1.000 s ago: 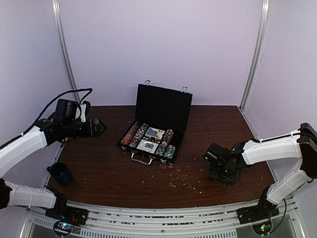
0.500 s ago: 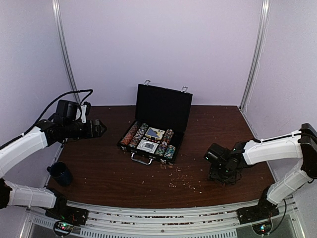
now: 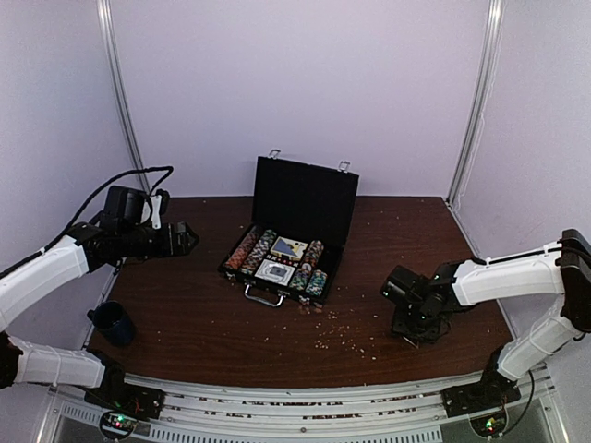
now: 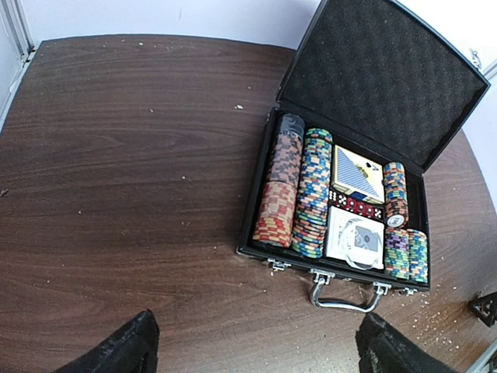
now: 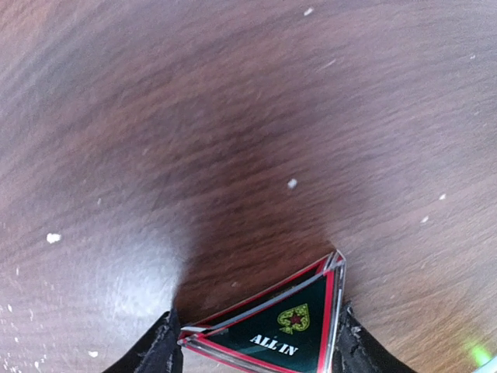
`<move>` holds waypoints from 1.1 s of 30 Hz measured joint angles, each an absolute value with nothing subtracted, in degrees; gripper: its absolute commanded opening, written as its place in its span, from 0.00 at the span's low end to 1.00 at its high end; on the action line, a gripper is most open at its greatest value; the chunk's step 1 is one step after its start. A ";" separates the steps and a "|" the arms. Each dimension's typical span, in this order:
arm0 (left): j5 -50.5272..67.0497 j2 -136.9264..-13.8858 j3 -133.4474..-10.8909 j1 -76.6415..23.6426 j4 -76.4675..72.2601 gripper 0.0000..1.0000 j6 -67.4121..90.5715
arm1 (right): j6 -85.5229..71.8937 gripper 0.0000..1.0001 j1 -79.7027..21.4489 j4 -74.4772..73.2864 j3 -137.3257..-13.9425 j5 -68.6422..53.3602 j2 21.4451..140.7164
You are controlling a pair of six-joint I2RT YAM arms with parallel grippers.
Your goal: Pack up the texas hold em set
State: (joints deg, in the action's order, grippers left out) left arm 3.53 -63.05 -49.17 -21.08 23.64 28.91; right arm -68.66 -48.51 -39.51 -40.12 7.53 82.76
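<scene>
The case [image 3: 305,198] stood open mid-counter [image 3: 203,314] toward the back edge, with chips [image 4: 312,194], cards [image 4: 356,172] and dice [image 4: 353,206] seated inside. Near the right edge, the right end effector [image 5: 256,342] held an ALL IN token [image 5: 283,322], wedged between its fingers. The left end effector [image 4: 252,353] gaped empty. The lid was not yet closed.

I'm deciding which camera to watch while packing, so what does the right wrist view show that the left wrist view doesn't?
Only the right wrist view: a triangular ALL IN marker, seen up close and wedged between the fingers of the right gripper. Only the left wrist view: the open case with its chip rows, card deck, red dice and silver handle, seen past the wide-open, empty left gripper. Both: the dark brown table, dotted with pale crumbs.
</scene>
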 measured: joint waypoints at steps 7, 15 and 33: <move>3.51 -63.05 -49.17 -21.08 23.64 0.91 28.91 | -66.35 0.55 -48.93 -40.82 -46.22 6.66 86.04; 3.20 -62.72 -49.17 -21.08 23.75 0.91 28.91 | -62.89 0.55 -50.17 -40.64 -58.19 6.48 93.86; 1.19 -61.41 -49.19 -21.08 24.71 0.91 28.91 | -51.24 0.55 -50.78 -40.80 -99.07 6.94 119.26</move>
State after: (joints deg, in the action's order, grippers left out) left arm 1.19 -61.41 -49.19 -21.08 24.71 28.91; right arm -51.24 -50.78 -40.80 -99.07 6.94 119.26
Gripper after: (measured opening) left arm 0.910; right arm 0.599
